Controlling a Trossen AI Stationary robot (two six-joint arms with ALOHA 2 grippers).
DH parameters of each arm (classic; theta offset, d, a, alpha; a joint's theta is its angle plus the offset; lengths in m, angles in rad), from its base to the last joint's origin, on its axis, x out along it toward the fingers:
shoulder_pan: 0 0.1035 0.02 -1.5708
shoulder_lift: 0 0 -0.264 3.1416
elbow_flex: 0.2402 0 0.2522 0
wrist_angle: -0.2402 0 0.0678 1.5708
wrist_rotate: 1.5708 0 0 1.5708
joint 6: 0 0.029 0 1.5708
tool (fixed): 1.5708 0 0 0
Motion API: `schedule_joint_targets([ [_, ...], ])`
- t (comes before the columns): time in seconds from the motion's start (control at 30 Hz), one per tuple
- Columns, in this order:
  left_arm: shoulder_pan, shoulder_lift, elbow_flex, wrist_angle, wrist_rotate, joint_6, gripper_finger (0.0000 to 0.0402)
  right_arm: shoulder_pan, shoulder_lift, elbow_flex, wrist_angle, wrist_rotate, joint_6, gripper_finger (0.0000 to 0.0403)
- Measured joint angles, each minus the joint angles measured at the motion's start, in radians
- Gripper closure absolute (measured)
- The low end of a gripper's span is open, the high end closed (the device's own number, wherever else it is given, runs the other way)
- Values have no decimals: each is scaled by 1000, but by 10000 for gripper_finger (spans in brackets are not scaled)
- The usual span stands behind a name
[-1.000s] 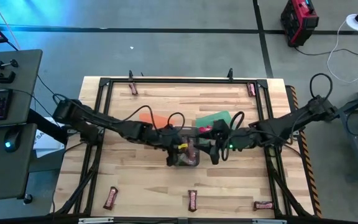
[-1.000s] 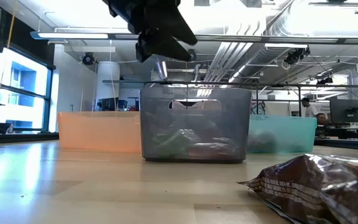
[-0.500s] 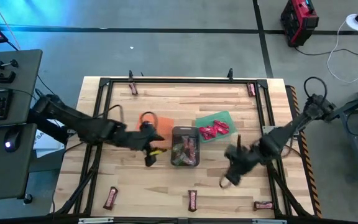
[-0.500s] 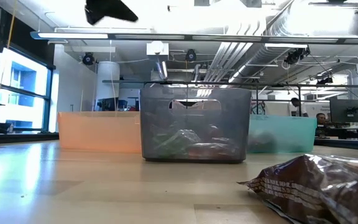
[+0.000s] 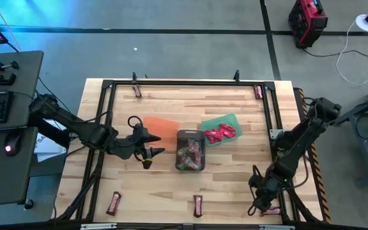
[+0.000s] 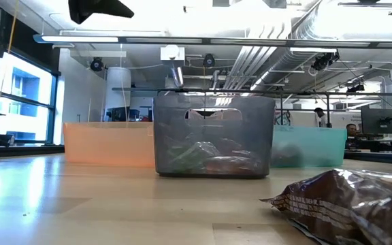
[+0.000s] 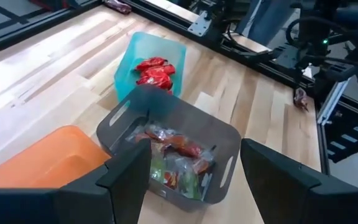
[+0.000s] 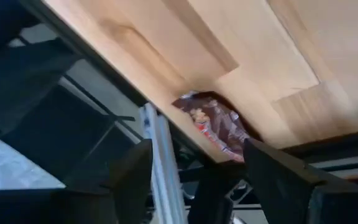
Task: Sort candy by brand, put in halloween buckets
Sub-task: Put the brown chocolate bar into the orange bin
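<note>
The right pincer [image 5: 259, 203], spread and empty, hangs above a dark brown crinkled foil candy bar [image 8: 216, 127] at the tabletop's [image 5: 235, 172] near right corner. The bar looks light and slippery; grip across its middle. The left pincer [image 5: 147, 158], spread, waits beside the orange bucket [image 5: 157, 125].

Three containers mid-table in row: translucent orange bucket [image 5: 160, 124] at left, dark grey rectangular handled bin [image 5: 190, 151] in middle, green bucket [image 5: 220, 130] at right. Grey bin holds mixed wrapped candy [image 7: 178, 163], red, green, pink. Green bucket holds bright red-wrapped candies [image 5: 219, 133]. Dark brown bars [image 5: 198, 205] lie scattered along table edges and corners.
</note>
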Motion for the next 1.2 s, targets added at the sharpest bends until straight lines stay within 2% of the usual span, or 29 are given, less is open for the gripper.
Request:
schedule_joint_targets([
  [0.17, 0, 6, 0, -1, 14, -1, 163, -4, 74, 29, 16, -15, -71, 158],
  [0.43, -1, 6, 0, -1, 14, -9, 163, -5, 232, 64, 36, -95, -80, 158],
  [0.67, -1, 6, 0, -1, 15, -9, 163, -5, 300, 91, 38, -112, -87, 165],
  [0.77, -1, 6, 0, -2, 16, -7, 163, -5, 310, 92, 23, -112, -75, 192],
  [0.83, 0, 6, 0, -2, 19, 6, 163, -5, 312, 92, 8, -110, -73, 223],
  [1.0, -1, 5, 0, -2, 47, 9, 163, -7, 305, 94, 0, -114, -84, 347],
  [1.07, -1, -12, 4, -8, 94, 20, 163, -12, 290, 110, -17, -112, -104, 386],
  [1.13, -1, -50, 21, -5, 161, 64, 163, -23, 264, 141, -62, -112, -129, 388],
  [1.2, -2, -106, 39, 2, 183, 104, 163, -47, 235, 191, -156, -79, -172, 389],
])
